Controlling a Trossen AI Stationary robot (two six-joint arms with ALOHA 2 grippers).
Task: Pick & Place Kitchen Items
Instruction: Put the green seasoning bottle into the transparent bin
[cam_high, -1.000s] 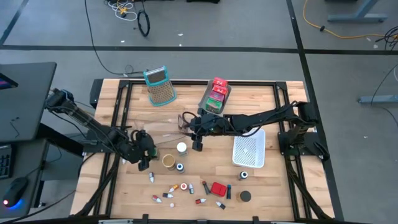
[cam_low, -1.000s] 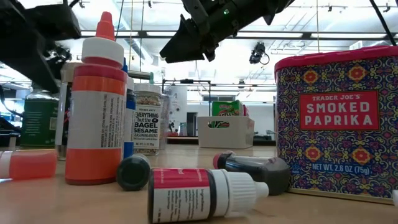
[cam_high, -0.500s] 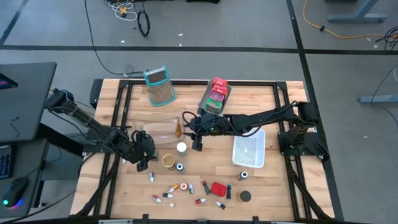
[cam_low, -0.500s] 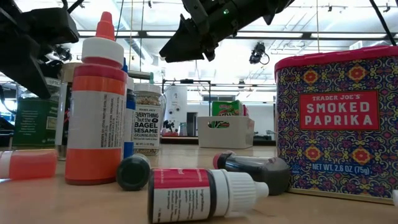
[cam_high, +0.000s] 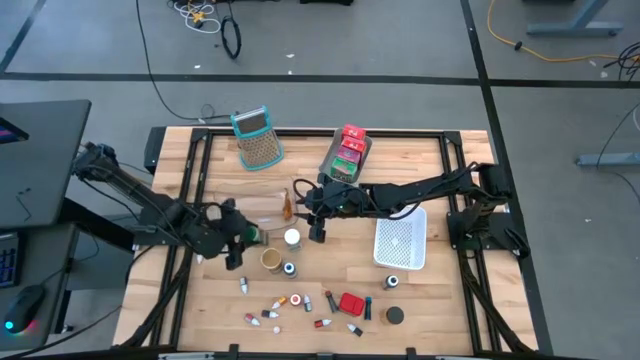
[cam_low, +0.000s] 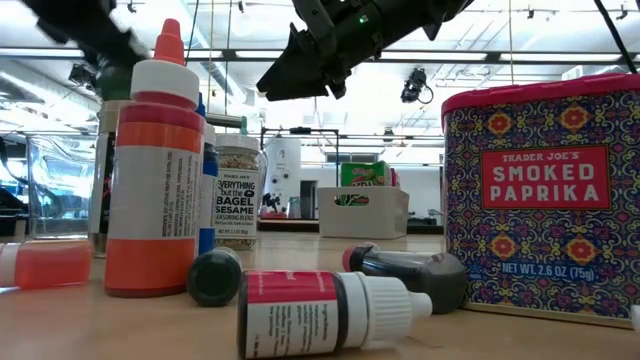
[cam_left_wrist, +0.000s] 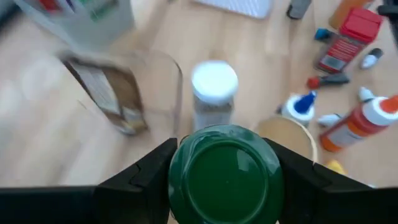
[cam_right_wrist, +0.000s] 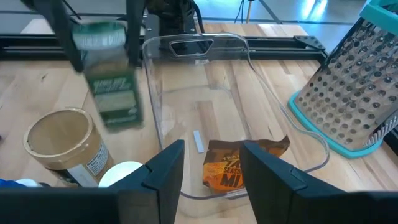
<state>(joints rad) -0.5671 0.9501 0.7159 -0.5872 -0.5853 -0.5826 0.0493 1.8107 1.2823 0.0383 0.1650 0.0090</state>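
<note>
My left gripper (cam_left_wrist: 224, 163) is shut on a green-lidded spice jar (cam_right_wrist: 115, 93) and holds it in the air near the table's left side (cam_high: 252, 236), beside a clear plastic container (cam_right_wrist: 205, 93). An orange packet (cam_right_wrist: 239, 165) lies in that container. My right gripper (cam_right_wrist: 211, 171) hovers open over the container's right end (cam_high: 308, 200), nothing between its fingers. A brown-lidded jar (cam_high: 270, 259) and a white-lidded jar (cam_high: 292, 237) stand on the table close by. My left gripper pinches the jar just under its green lid (cam_left_wrist: 180, 171), one finger (cam_left_wrist: 146, 171) on each side. The fingers slant down at it from the table's left side. The jar is lifted clear of the table, clearly tilted, its body slanting down away from the fingers (cam_right_wrist: 134, 37).
Small bottles and tubes (cam_high: 300, 303), a red tin (cam_high: 350, 303) and a black-lidded jar (cam_high: 394, 315) lie along the near edge. A white basket (cam_high: 400, 243) sits at the right, a tray of red and green packets (cam_high: 347, 152) and a teal-handled grater (cam_high: 256, 137) at the back.
My left gripper has risen with the green-lidded jar, which stood on the table a second ago and now hangs clear of it, a little closer to the clear container.
</note>
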